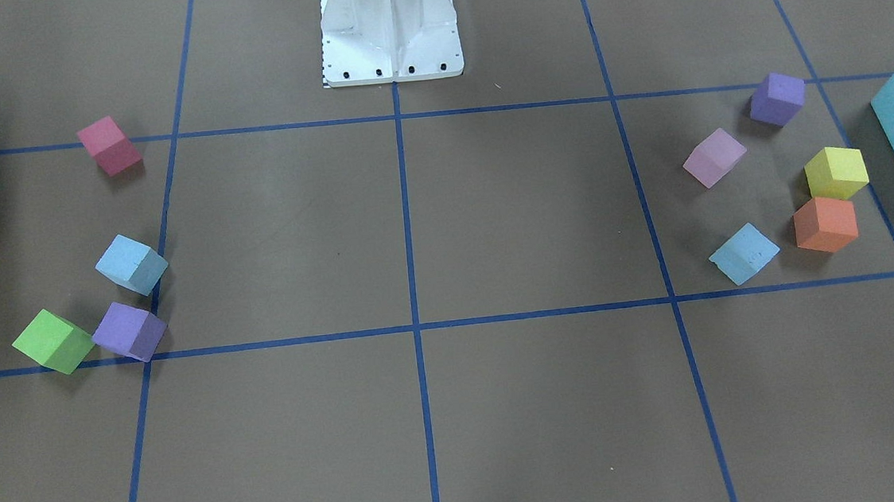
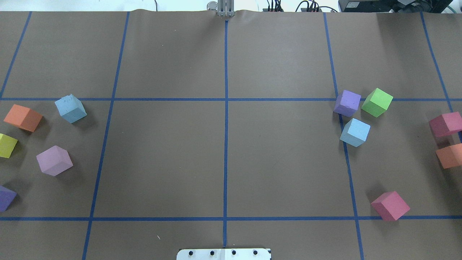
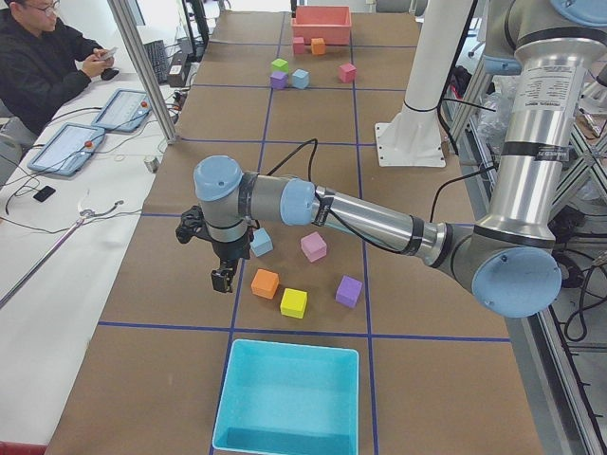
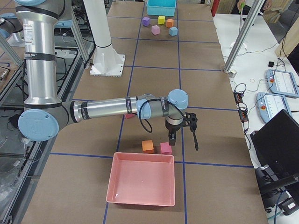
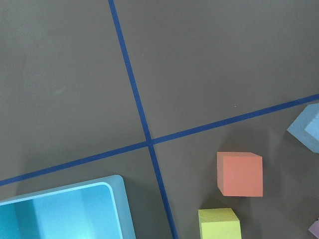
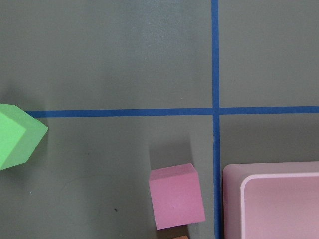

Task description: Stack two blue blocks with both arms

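Note:
Two pale blue blocks lie far apart on the table. One [image 2: 70, 108] is on my left side, beside an orange cube [image 2: 23, 117]; it also shows in the front view [image 1: 744, 253] and at the left wrist view's right edge [image 5: 308, 129]. The other [image 2: 355, 132] is on my right side, next to a purple cube [image 2: 347, 103] and a green cube [image 2: 377, 102]. My left gripper [image 3: 221, 277] shows only in the left side view, above the table near the first blue block [image 3: 261, 243]. My right gripper [image 4: 172, 138] shows best in the right side view, above a pink cube [image 4: 165, 148]. I cannot tell whether either is open or shut.
A teal bin [image 3: 289, 398] stands at the table's left end and a pink bin [image 4: 142, 184] at its right end. Yellow [image 1: 835, 172], lilac [image 1: 715, 156], purple [image 1: 776, 98] and pink [image 1: 110, 145] cubes lie around. The white base pedestal [image 1: 389, 28] stands at the robot's side.

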`<action>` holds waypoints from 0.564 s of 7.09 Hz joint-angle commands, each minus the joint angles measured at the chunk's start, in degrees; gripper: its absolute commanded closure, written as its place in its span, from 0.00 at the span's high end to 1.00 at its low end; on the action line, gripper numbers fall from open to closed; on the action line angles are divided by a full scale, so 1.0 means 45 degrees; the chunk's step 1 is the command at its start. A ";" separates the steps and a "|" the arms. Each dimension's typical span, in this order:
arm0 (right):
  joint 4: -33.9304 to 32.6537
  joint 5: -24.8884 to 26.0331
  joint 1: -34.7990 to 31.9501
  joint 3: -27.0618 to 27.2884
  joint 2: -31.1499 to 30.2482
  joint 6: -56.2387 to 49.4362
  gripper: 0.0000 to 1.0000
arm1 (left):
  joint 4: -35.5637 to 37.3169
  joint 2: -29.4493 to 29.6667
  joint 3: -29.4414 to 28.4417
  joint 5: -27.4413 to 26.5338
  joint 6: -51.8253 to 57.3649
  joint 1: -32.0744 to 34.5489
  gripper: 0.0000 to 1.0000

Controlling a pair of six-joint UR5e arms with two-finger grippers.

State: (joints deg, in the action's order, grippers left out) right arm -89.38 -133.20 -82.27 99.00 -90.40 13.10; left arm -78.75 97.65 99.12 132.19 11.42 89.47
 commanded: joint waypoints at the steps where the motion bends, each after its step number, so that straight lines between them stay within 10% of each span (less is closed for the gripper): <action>1: -0.0019 -0.0106 -0.0039 0.0129 -0.0048 -0.0174 1.00 | 0.0000 -0.0002 -0.0054 -0.0001 0.0020 0.0000 1.00; 4: -0.0020 0.0634 -0.0039 0.0324 0.0281 0.0000 1.00 | 0.0019 0.0057 0.0063 -0.0001 -0.0038 -0.0039 1.00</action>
State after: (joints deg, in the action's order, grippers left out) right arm -89.57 -131.54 -82.43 99.86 -90.15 12.91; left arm -78.73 97.75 99.14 132.19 11.39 89.42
